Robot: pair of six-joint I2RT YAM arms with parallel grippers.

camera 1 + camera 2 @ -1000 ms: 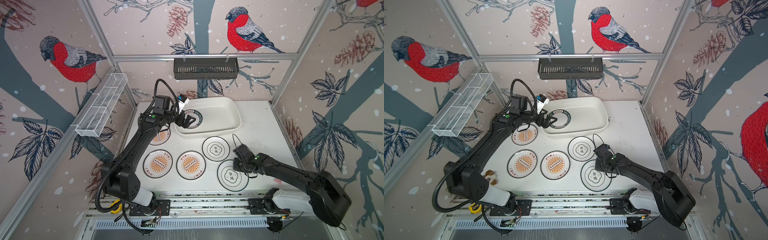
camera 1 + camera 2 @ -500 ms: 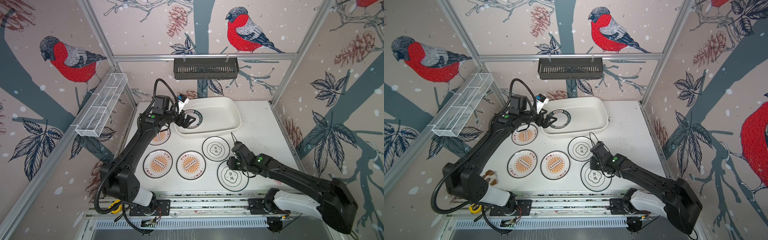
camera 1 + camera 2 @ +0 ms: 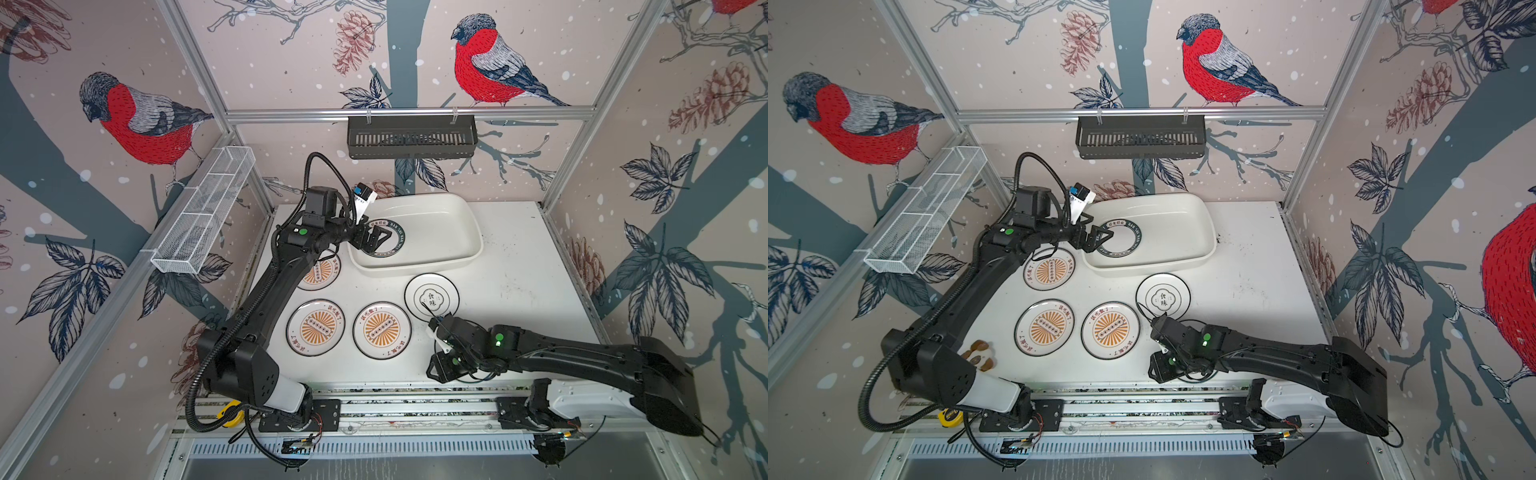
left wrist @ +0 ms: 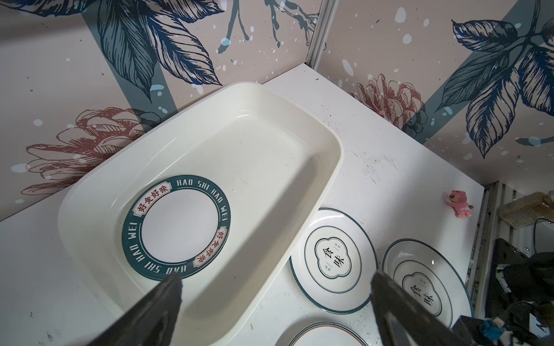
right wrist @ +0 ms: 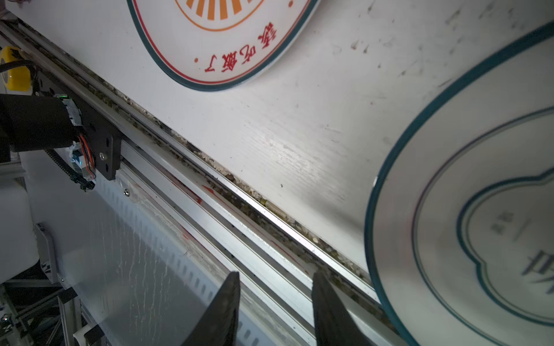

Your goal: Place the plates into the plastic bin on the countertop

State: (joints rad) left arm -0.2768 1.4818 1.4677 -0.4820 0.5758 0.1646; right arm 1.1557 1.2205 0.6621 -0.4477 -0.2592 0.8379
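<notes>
A teal-ringed plate (image 3: 384, 243) (image 4: 177, 227) lies in the near left end of the cream plastic bin (image 3: 451, 220) (image 4: 338, 149) on the white countertop (image 3: 519, 270). My left gripper (image 3: 376, 239) (image 4: 275, 277) hangs open well above it, holding nothing. Three orange sunburst plates (image 3: 316, 327) (image 3: 382, 329) (image 3: 320, 272) lie in front of the bin. One quatrefoil plate (image 3: 432, 297) sits to their right. A second quatrefoil plate (image 4: 425, 290) (image 5: 479, 224) lies under my right arm. My right gripper (image 3: 438, 370) (image 5: 274, 277) is open and empty over the counter's front edge, beside that plate.
A black slotted rack (image 3: 411, 135) hangs on the back wall and a white wire basket (image 3: 203, 216) on the left wall. The metal rail (image 3: 415, 405) runs along the front. A pink toy (image 4: 458, 203) sits at the counter's right front corner.
My right gripper has swung from the gap between the two quatrefoil plates toward the front edge, and its arm now covers the nearer plate. The left arm has stayed still.
</notes>
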